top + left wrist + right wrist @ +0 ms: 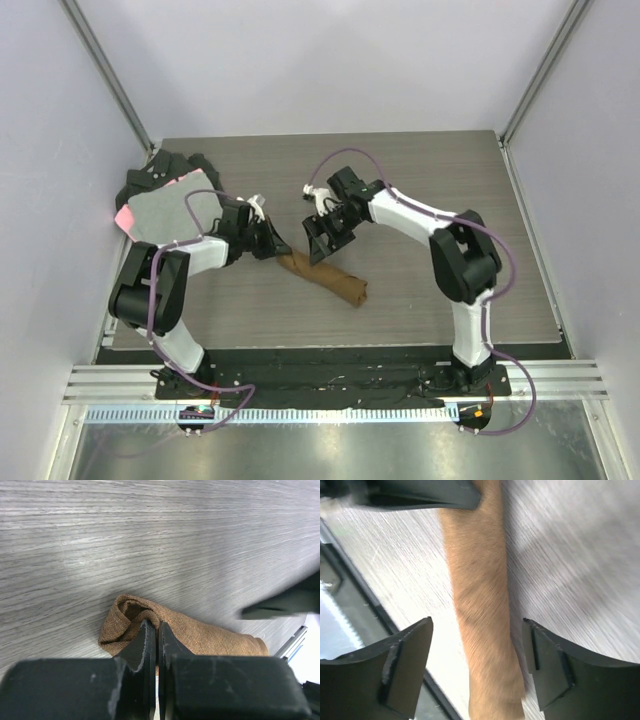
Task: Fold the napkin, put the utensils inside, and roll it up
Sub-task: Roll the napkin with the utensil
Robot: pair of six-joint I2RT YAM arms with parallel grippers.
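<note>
At the near edge of the desk point(450, 180) the two arms rise from their bases and bend inward toward the middle of the wood-grain top. Between them lies the napkin point(325, 280), rolled into a brown tube that runs slantwise, its nearer end pointing to the right arm's side and its farther end to the left arm's side.

The left end effector point(154, 626) is down at that farther end. Its two fingers point(142, 645) are pressed together with only a hairline slit between them, and the tips sit against the folded mouth of the roll, where the cloth curls over on itself. Whether a fold of fabric is caught between the tips cannot be told.

The right end effector point(477, 625) hangs just beside the left one, over the middle of the roll. It stands wide, one finger point(405, 665) on each side of the tube, with bare desk showing between each finger and the cloth, so it grips nothing. Its wrist view is blurred.

Farther back, in the far left corner, a grey cloth with a pink edge point(165, 212) lies spread over a heap of black cloths point(160, 170), well apart from the roll.
</note>
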